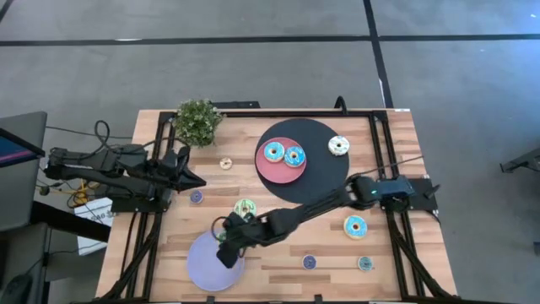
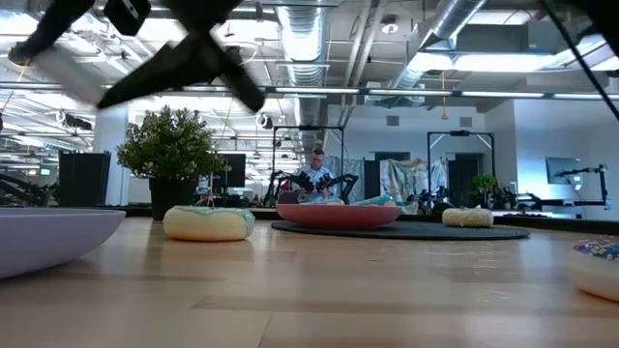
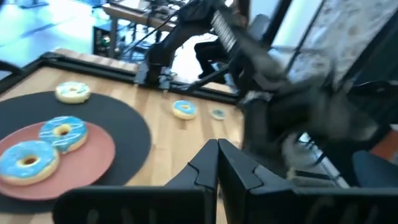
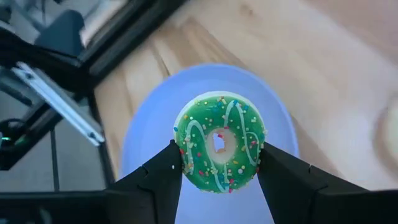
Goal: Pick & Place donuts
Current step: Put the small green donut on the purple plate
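Observation:
My right gripper (image 4: 220, 158) reaches across the table to the near left and is shut on a green donut (image 4: 219, 137) with white stripes and sprinkles. It holds the donut over the lavender plate (image 4: 149, 121). From above, that gripper (image 1: 229, 245) hides the donut. My left gripper (image 1: 192, 178) waits shut at the table's left side. Two blue donuts (image 1: 283, 154) lie on the pink plate (image 1: 278, 173). A white donut (image 1: 338, 145) lies on the black mat, and a pale green one (image 1: 245, 207) lies flat on the wood. My right gripper pinches the green donut between its two fingers (image 4: 163, 177). The fingers sit on opposite sides of its outer rim (image 4: 184, 149). The donut is lifted clear above the lavender plate, and its iced face is turned toward the wrist camera.
A potted plant (image 1: 198, 121) stands at the far left. Another blue donut (image 1: 355, 226) lies near the right edge. Small donuts (image 1: 309, 263) are scattered near, and others (image 1: 225, 163) lie left of the mat (image 1: 325, 181). A person sits far off in the room (image 2: 316, 174).

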`<state>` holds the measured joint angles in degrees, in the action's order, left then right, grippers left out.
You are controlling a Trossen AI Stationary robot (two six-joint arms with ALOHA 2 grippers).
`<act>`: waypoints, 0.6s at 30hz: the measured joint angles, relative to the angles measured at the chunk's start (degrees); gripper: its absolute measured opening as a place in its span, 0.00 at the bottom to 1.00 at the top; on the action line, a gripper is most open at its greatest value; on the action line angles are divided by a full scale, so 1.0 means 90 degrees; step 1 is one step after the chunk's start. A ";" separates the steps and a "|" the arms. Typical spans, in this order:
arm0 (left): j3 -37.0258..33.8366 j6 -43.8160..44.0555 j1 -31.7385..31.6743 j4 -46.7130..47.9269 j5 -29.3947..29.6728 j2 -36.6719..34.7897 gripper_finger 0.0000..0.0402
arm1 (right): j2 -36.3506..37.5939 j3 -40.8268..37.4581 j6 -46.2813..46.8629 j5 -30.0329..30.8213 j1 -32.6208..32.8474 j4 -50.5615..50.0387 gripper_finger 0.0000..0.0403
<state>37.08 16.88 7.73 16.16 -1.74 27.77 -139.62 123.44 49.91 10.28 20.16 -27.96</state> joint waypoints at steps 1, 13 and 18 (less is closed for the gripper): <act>0.0000 0.0001 0.0000 0.0006 -0.0084 -0.0031 0.00 | -0.0199 0.0243 0.0079 -0.0072 -0.0028 -0.0156 0.46; 0.0000 0.0088 0.0002 0.0290 -0.0349 -0.0134 0.00 | -0.1172 0.1265 0.0929 -0.1139 -0.0213 -0.1157 0.46; 0.0000 0.0090 0.0002 0.0294 -0.0398 -0.0134 0.00 | -0.1147 0.1265 0.0952 -0.1149 -0.0215 -0.1231 0.48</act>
<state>37.08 17.69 7.75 18.81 -5.32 26.57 -149.94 134.82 58.48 -0.06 18.22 -39.04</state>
